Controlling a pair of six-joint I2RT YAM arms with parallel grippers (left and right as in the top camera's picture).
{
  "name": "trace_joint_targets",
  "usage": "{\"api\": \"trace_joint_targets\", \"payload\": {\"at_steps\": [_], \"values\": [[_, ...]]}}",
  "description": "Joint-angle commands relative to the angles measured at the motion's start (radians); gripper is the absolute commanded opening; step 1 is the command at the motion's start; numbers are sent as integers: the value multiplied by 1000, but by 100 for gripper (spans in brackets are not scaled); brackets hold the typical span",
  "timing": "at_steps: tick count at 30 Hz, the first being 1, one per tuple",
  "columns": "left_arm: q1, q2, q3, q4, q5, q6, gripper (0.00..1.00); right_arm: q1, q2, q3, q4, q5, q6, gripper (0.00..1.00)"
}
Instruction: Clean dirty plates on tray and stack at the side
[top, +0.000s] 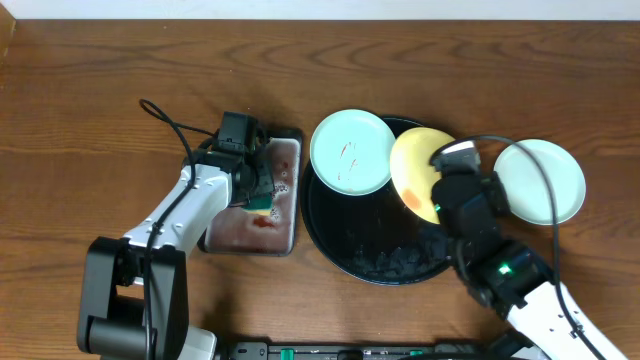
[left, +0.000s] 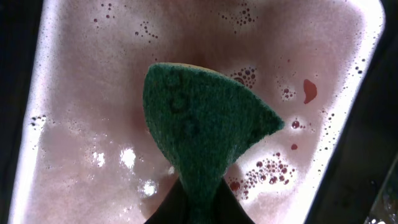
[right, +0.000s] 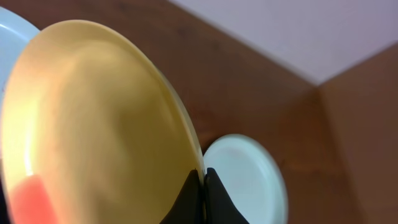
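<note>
Two clenched grips above wood-grain tabletop (top: 80, 120), pale wall (right: 298, 31) at twelve o'clock: left gripper (top: 260, 198) pinching green sponge (left: 199, 143), right gripper (right: 203, 186) pinching yellow plate (right: 93, 124).

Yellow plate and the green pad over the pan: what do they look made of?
Yellow round plate: likely plastic or melamine; smooth, semi-gloss face, thin rim, soft highlight. Green scouring pad: coarse fibrous abrasive mat, matte and fuzzy; a yellow sliver at its top edge suggests a foam sponge backing.
</note>
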Motion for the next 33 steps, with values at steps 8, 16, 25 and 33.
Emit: {"api": "trace_joint_targets", "payload": {"at_steps": [8, 16, 25, 33], "values": [[2, 8, -10, 6, 6, 13, 7, 209, 9, 23, 182, 306, -346, 1], [2, 8, -10, 6, 6, 13, 7, 234, 10, 23, 229, 312, -386, 1], [2, 8, -10, 5, 6, 13, 7, 148, 50, 22, 199, 240, -139, 1], [2, 8, -10, -9, 6, 58, 7, -291, 133, 22, 69, -176, 383, 1]]}}
